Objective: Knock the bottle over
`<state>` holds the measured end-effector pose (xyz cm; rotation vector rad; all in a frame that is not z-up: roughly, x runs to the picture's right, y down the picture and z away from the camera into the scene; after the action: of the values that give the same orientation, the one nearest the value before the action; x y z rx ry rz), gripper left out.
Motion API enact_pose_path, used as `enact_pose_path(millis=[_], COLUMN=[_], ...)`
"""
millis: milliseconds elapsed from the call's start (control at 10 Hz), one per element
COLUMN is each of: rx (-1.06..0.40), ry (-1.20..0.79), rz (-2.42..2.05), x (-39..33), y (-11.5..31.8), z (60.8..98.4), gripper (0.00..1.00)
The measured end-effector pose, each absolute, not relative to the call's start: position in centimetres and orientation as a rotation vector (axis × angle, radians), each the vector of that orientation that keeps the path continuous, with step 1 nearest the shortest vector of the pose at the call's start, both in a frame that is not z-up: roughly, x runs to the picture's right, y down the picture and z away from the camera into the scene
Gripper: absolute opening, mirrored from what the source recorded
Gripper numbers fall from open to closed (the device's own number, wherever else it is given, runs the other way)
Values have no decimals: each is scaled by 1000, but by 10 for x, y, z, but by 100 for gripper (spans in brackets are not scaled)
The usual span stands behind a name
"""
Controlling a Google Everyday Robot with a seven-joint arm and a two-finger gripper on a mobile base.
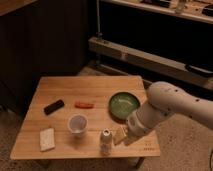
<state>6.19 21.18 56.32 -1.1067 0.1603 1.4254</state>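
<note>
Pale and upright, the bottle (105, 141) stands near the front edge of the wooden table (60, 87), with my gripper (120, 136) just beside it on its right. A clear plastic cup (77, 124) sits to the bottle's left, a green plate (124, 105) behind, near an orange object (84, 104), a black object (54, 106) and a white packet (47, 138).

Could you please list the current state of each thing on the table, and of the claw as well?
bottle: upright near the table's front edge, not yet knocked over.
clear plastic cup: upright, mouth open upward.
green plate: flat on the wooden table.
black object: lying flat.
orange object: lying flat.
white object: lying flat.
claw: raised, just right of the bottle.
</note>
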Motion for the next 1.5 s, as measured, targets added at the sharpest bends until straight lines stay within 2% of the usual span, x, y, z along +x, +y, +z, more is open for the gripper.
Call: enact_pose_path(millis=[200, 400, 1000, 1500], rx=[-1176, -1281, -1360, -1455], ry=[113, 46, -2, 91], rz=[1473, 1467, 1291, 1295], x=[64, 56, 14, 14], y=[228, 245, 263, 277], z=[557, 560, 582, 599], gripper=[11, 0, 0, 0])
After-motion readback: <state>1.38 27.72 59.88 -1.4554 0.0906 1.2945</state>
